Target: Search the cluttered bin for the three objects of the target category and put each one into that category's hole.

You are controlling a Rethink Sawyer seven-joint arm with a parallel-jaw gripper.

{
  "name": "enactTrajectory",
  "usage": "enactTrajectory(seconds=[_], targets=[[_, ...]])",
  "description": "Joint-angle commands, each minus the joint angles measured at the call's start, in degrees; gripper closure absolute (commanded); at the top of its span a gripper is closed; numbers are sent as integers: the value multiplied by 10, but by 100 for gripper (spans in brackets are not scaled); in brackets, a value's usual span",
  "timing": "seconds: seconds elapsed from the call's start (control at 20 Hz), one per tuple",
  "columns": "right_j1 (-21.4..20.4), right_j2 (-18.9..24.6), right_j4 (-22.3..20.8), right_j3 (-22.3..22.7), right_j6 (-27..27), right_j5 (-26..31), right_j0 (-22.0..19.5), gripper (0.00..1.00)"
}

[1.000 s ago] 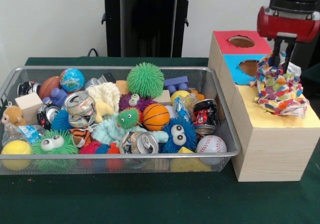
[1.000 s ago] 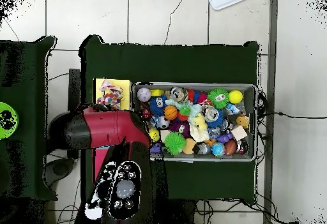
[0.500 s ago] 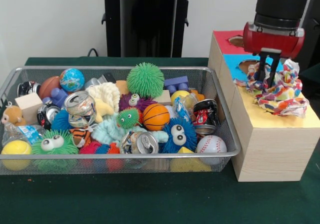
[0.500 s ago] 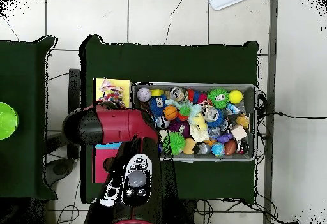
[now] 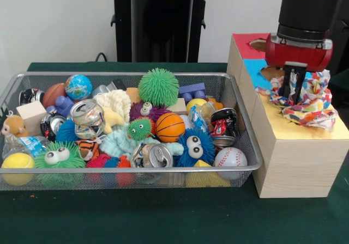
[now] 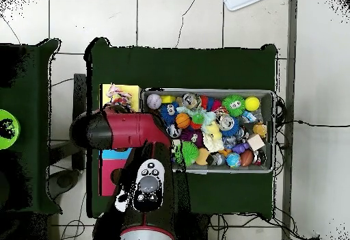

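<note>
A crumpled heap of white polka-dot cloths (image 5: 310,101) lies on the yellow-painted top (image 5: 334,130) of the pale wooden box (image 5: 294,162), right of the bin. It covers the yellow-surround hole, which is hidden. My gripper (image 5: 295,94) points straight down into the left side of the heap and looks shut on a polka-dot cloth. In the overhead view the heap (image 6: 118,99) shows on the yellow end of the box, and my arm (image 6: 126,129) hides the gripper. The silver wire-mesh bin (image 5: 131,170) is full of toys, and no polka-dot cloth shows in it.
The blue-surround hole (image 5: 270,72) and the red-surround hole (image 5: 260,38) lie behind the gripper on the same box. The bin (image 6: 275,114) holds spiky balls, crushed cans, a basketball (image 5: 170,126), a baseball (image 5: 230,157) and cream plush. The black pedestal (image 5: 161,20) stands behind.
The gripper has moved left along the box top from the far right and come down into the cloth heap. The heap was dragged and reshaped a little towards the blue hole.
</note>
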Motion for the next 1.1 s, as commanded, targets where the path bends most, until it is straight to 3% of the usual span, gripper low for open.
enactTrajectory(seconds=[0.05, 0.4, 1.1], targets=[[52, 29, 31, -21, 111, -15, -6, 100], [50, 28, 56, -34, 120, 9, 5, 100], [87, 11, 82, -66, 130, -1, 31, 100]])
